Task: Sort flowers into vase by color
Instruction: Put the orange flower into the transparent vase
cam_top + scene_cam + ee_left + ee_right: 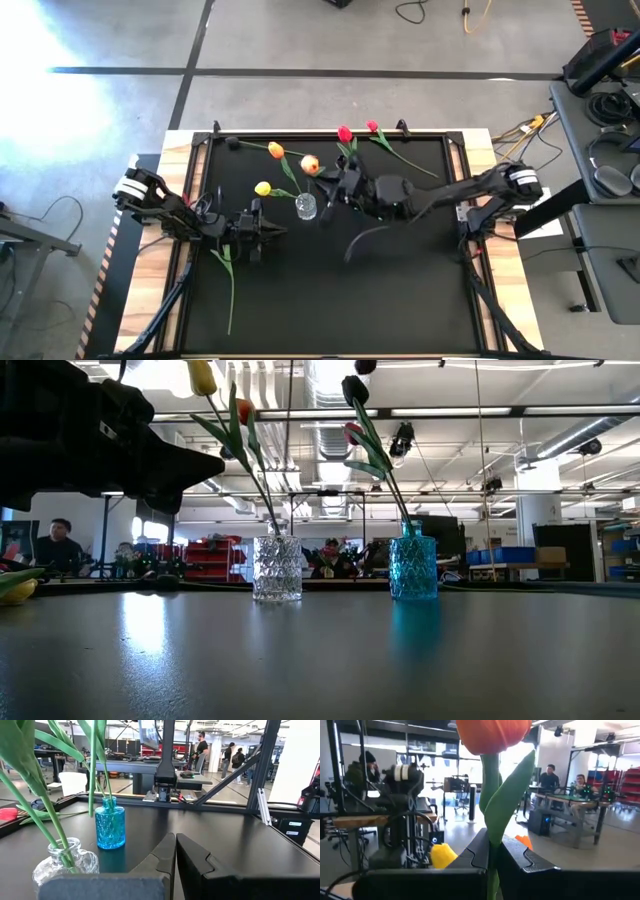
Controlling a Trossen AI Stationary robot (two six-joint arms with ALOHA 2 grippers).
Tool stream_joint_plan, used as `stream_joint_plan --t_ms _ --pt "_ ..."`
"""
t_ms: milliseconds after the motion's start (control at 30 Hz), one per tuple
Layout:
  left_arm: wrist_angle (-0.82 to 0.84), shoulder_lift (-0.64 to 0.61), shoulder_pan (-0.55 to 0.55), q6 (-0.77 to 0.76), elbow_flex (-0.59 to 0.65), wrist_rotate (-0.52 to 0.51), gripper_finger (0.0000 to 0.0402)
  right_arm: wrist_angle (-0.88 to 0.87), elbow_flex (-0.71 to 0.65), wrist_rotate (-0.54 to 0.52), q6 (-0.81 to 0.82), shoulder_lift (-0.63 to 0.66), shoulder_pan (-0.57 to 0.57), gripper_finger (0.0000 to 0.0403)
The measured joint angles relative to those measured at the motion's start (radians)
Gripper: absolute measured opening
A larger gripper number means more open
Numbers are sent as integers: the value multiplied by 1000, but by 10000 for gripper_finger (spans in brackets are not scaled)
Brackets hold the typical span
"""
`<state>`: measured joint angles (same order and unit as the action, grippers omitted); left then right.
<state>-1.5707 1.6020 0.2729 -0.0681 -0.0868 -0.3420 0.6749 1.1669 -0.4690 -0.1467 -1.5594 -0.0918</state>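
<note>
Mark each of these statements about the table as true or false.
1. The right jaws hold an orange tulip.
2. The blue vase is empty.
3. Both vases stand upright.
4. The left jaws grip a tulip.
1. True. The right gripper is shut on the stem of the orange tulip.
2. False. The blue vase already has tulips standing in it.
3. True. The blue vase and the clear vase both stand upright and apart.
4. False. The left gripper has its jaws shut with nothing between them. It faces the two vases.
</note>
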Motion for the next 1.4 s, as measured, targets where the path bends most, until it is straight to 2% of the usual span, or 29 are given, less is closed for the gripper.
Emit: stream_joint_plan --t_ms 400,1267,1400 --pt "0 0 0 0 0 0 0 64 6 47 16 -81 79 13" --pt "0 0 0 0 0 1 0 63 4 49 11 -144 79 13" --pt "0 0 0 0 0 1 0 47 4 47 6 -159 79 30"
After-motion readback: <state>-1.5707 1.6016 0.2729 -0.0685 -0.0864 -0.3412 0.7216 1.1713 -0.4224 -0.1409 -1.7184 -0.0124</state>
